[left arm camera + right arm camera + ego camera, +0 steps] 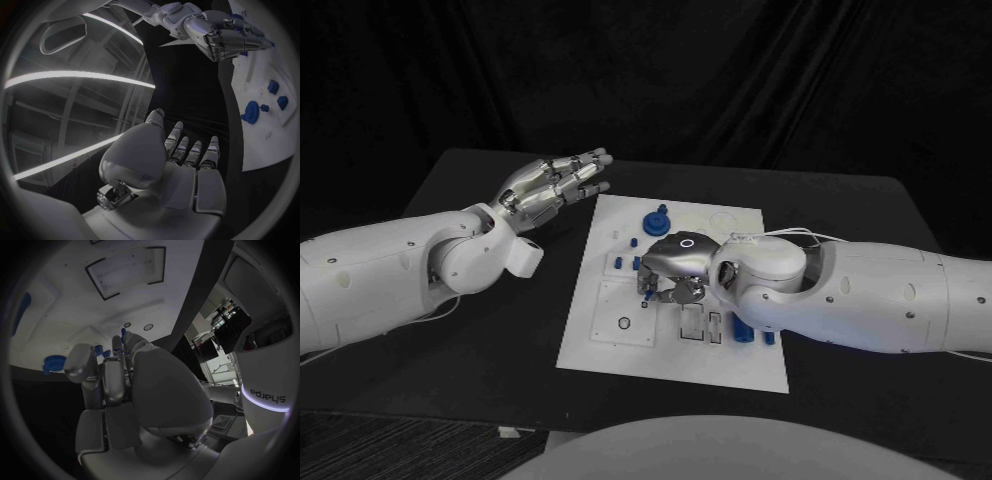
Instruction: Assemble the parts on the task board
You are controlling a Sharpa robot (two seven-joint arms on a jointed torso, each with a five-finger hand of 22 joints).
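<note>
- Fingers of the left hand [557, 183]: extended and apart, holding nothing, above the black worktop [473, 340] at upper left of the frame, just off the task board's [718, 360] upper-left corner.
- Fingers of the right hand [672, 272]: curled downward over the centre of the task board; whether they grip a part cannot be determined.
- Round blue part [658, 219]: stands near the board's upper edge.
- Blue parts [740, 331]: lie at the board's lower right, beside the right wrist.
</note>
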